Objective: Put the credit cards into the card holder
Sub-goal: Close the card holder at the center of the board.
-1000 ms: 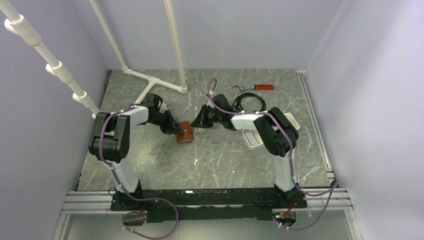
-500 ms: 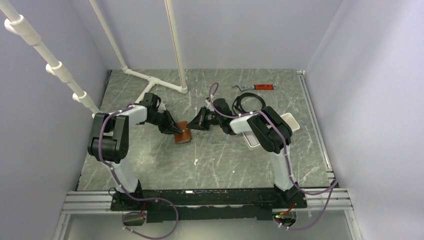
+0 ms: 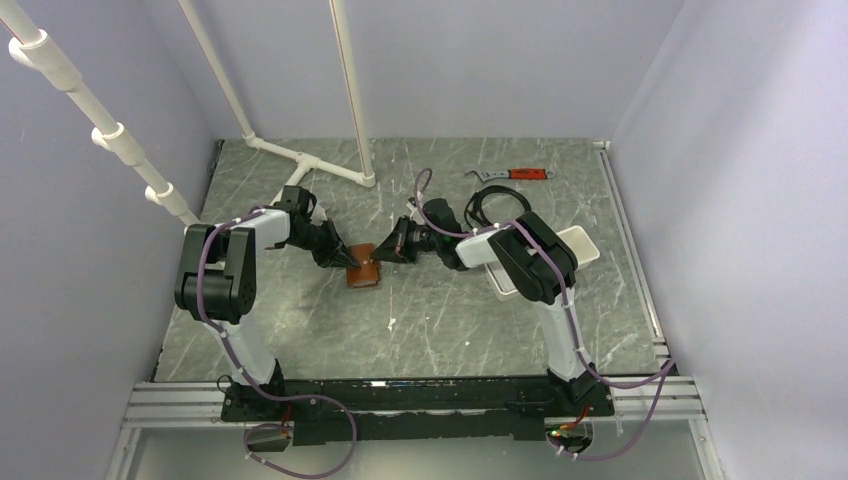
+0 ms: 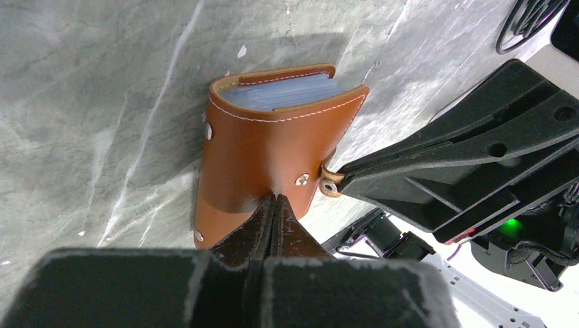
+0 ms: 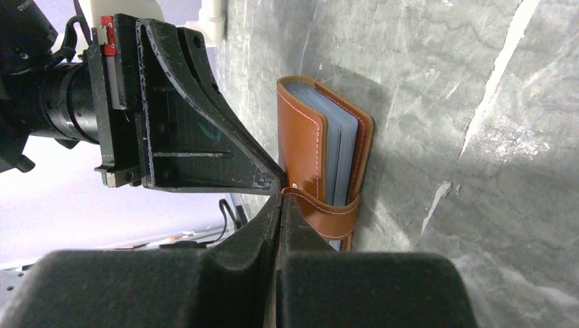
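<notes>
The brown card holder lies folded on the table between my two grippers. In the left wrist view its cover faces up and the edges of the clear plastic sleeves show inside; they also show in the right wrist view. My left gripper is shut, its tips pressing on the cover. My right gripper is shut on the closing tab, which curls round the holder's open edge.
A white tray sits at the right, partly under the right arm. A coil of black cable and a red-handled wrench lie at the back. White pipes stand at the back left.
My right gripper has moved slightly left, still shut on the holder's tab. The left gripper stayed on the cover, and the holder shifted slightly left.
</notes>
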You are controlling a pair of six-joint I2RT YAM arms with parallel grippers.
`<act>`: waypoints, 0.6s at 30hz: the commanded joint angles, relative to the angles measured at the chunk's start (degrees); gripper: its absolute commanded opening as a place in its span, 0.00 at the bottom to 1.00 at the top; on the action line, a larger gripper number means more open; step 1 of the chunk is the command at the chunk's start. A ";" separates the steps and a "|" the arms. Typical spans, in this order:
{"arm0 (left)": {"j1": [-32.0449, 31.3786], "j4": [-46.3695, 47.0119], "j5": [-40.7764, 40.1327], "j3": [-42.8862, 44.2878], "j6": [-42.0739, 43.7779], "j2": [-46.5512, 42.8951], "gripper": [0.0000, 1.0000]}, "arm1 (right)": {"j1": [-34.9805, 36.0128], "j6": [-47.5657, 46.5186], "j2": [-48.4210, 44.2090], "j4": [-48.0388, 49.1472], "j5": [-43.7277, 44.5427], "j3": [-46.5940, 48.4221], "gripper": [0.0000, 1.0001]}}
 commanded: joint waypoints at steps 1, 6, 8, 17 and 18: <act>-0.15 -0.13 -3.10 -0.41 1.31 1.59 0.00 | 0.85 -1.80 1.29 0.33 -0.27 3.10 0.00; -0.23 0.23 -2.93 -0.82 1.11 1.61 0.00 | 1.58 -2.53 2.09 -0.98 -0.18 4.59 0.00; -0.24 0.29 -3.00 -0.82 1.11 1.55 0.00 | 1.78 -3.05 2.25 -1.69 -0.04 5.03 0.00; -0.24 0.63 -2.68 -0.85 1.02 1.92 0.00 | 2.78 -6.10 2.45 -5.52 1.75 5.51 0.00; -0.24 0.69 -2.71 -0.86 0.97 1.94 0.00 | 2.97 -6.59 2.43 -6.29 2.38 5.59 0.00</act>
